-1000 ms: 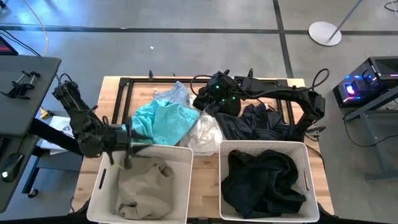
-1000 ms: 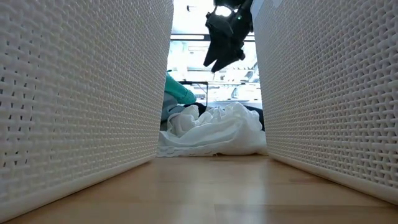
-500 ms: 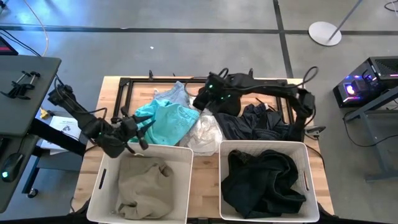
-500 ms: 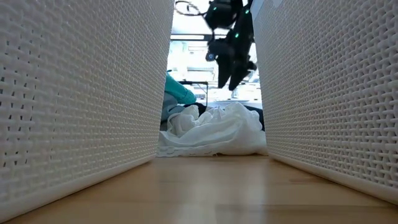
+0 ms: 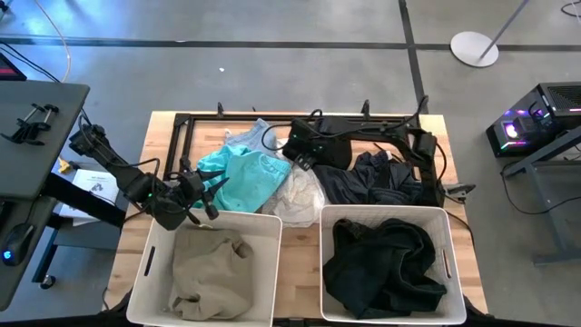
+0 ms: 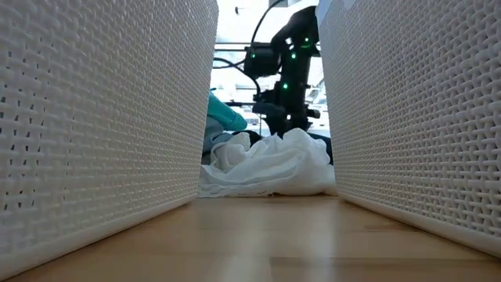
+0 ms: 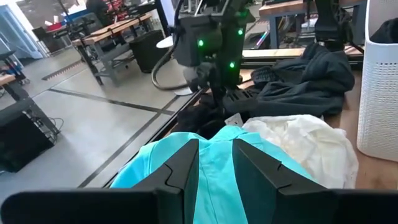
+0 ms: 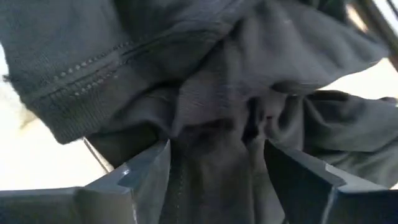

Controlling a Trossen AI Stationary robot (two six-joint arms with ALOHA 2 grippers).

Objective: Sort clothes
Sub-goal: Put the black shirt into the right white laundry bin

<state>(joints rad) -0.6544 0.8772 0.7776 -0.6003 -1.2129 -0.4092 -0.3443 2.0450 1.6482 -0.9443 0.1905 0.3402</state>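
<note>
The teal garment [image 5: 241, 177] lies in a pile at the table's middle with a pale blue-grey one [image 5: 250, 138], a white one [image 5: 295, 195] and black and charcoal ones [image 5: 372, 177]. My left gripper [image 5: 201, 195] is open at the teal garment's near left edge, with teal cloth [image 7: 214, 158] showing between its fingers. My right gripper [image 5: 304, 156] is open and low over the black garment [image 8: 211, 93] at the pile's far side. A beige garment [image 5: 209, 272] lies in the left basket and a black one [image 5: 386, 263] in the right basket. My right gripper points down with its open fingers [image 8: 143, 171] on either side of a bunched fold of the black garment [image 8: 211, 130], which lies on the pile. I cannot tell whether the fingers touch it. My left gripper: I cannot tell whether it touches the teal garment.
Two white plastic baskets [image 5: 150, 259] [image 5: 449, 263] stand side by side at the table's near edge, with a narrow lane of bare wood between them [image 6: 266, 235]. A black metal frame [image 5: 182, 127] runs along the far edge. A dark stand [image 5: 36, 136] is off the table's left.
My right gripper has come down from high above the pile onto the black garment. My left gripper has moved off the left basket's far rim toward the teal garment and turned to point at it.
</note>
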